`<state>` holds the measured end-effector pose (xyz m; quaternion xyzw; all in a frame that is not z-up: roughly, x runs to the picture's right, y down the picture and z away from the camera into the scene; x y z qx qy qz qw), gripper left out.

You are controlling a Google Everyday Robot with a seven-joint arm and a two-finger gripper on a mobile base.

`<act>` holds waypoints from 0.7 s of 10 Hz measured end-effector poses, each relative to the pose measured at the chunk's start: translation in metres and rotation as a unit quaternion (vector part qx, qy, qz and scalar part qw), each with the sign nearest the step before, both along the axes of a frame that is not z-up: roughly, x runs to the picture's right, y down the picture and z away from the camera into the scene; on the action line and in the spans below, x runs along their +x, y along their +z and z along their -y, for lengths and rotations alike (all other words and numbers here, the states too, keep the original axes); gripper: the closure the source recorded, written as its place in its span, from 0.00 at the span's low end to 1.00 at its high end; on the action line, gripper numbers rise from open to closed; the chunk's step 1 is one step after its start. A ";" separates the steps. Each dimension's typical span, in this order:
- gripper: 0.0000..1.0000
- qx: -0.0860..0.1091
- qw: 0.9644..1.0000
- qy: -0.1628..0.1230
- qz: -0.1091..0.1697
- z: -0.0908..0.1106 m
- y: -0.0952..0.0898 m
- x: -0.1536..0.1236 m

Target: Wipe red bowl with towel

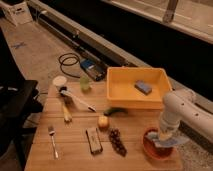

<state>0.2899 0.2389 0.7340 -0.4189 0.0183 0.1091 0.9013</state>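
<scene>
The red bowl point(152, 148) sits on the wooden table point(75, 155) at its front right corner. A grey-blue towel point(167, 142) lies in and over the bowl's right side. My gripper point(162, 136) comes down from the white arm point(185, 107) at the right and is over the bowl, holding the towel.
A yellow bin point(125, 92) with a blue sponge point(143, 87) stands at the back right. Grapes point(117, 141), a dark bar point(93, 140), an apple point(103, 121), a fork point(53, 140), a brush point(75, 99), a banana point(66, 112) and a cup point(85, 83) lie on the table. Cables lie on the floor behind.
</scene>
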 end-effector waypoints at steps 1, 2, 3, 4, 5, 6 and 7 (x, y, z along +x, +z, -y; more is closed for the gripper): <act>1.00 0.005 1.000 -0.002 0.003 0.007 0.005 -0.003; 1.00 0.009 1.000 0.000 0.008 0.008 0.008 -0.006; 1.00 0.015 1.000 0.004 0.018 0.007 0.008 -0.012; 1.00 0.016 1.000 0.004 0.027 0.005 0.008 -0.020; 1.00 0.017 0.999 0.002 0.034 0.002 0.007 -0.027; 1.00 0.015 0.999 0.004 0.036 -0.005 0.003 -0.030; 1.00 0.009 0.999 0.005 0.035 -0.014 -0.003 -0.028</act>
